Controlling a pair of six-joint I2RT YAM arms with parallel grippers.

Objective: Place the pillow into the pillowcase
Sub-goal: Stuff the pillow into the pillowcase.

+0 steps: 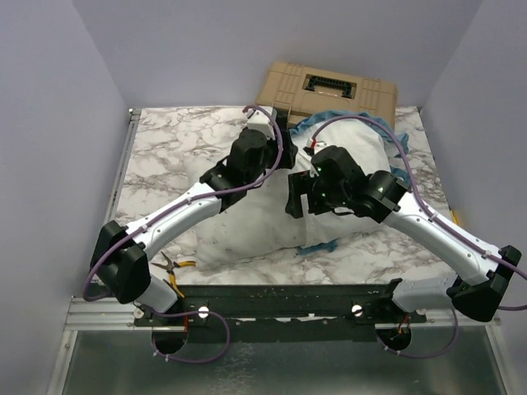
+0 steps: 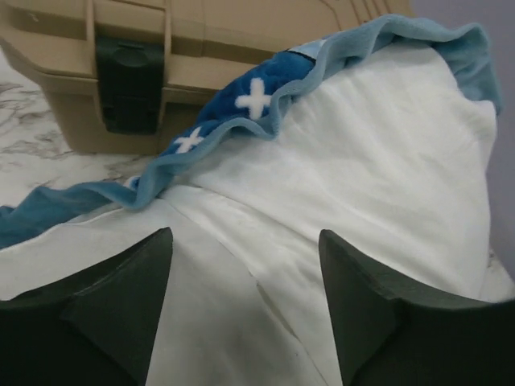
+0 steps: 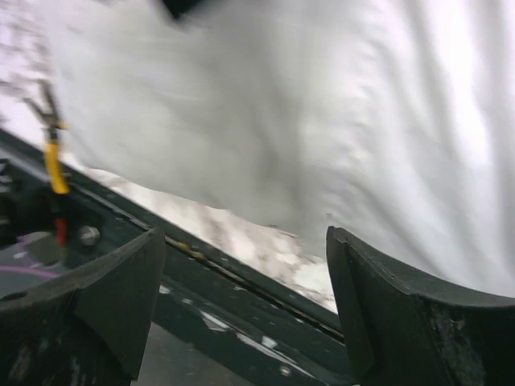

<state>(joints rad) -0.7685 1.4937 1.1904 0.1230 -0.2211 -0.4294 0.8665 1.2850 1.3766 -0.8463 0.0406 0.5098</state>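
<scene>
Both jaws stand open over the pillow.

pillow: white, lying flat | pillowcase: blue-frilled (white side up), touching it

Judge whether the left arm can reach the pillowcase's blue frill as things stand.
Probably yes: the left gripper hangs open just short of the frill, nothing standing between them; the tan box sits beyond it.

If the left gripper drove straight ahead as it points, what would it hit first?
White cloth just ahead, pillow or pillowcase lining, I cannot tell; blue frill and tan box lie beyond.
</scene>
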